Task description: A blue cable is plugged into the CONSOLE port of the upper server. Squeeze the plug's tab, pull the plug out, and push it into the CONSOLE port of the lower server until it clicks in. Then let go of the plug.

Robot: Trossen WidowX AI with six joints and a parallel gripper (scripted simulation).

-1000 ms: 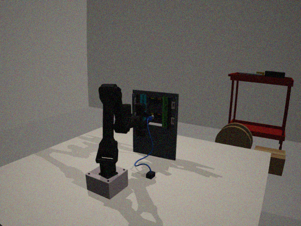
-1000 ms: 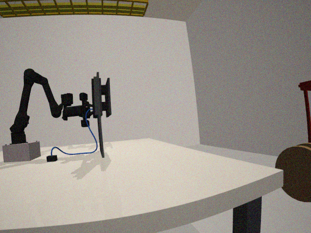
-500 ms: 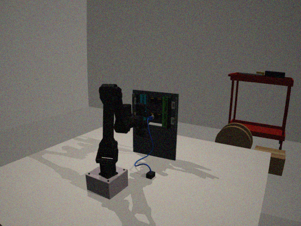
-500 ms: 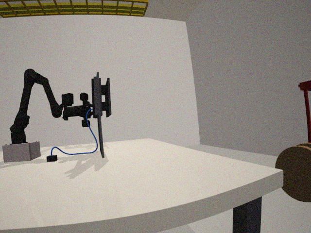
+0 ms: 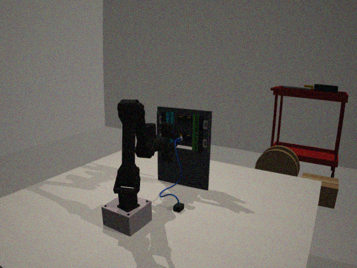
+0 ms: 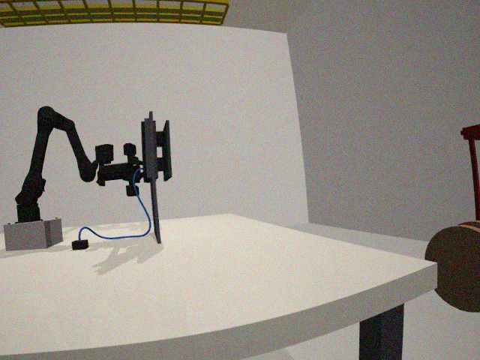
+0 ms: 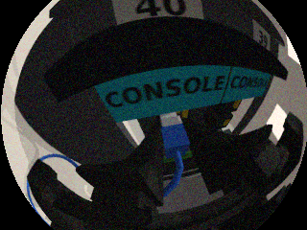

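Before you: arm [image 5: 128, 144] [image 6: 37, 154], matt black, plastic-looking. Ahead of the gripper [image 5: 168, 144] [image 6: 133, 170] [image 7: 165, 168]: panel [image 5: 184, 170] [image 6: 154, 209], dark, matt, smooth. Between its fingers: plug [image 7: 176, 137], smooth blue plastic by its look. Below it: tabletop [image 5: 230, 230] [image 6: 232, 286], pale, smooth, matt. Behind it: base block [image 5: 115, 220] [image 6: 25, 235], flat grey, material uncertain.

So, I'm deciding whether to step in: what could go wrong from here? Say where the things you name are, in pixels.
The plug [image 5: 179, 139] [image 7: 176, 137] may not be latched; the views don't settle that, so if the hand [image 5: 175, 138] [image 6: 141, 166] [image 7: 171, 123] lets go, it could slip out. The hanging cable [image 5: 181, 168] [image 6: 144, 205] [image 7: 180, 165] could also snag as the arm backs off.
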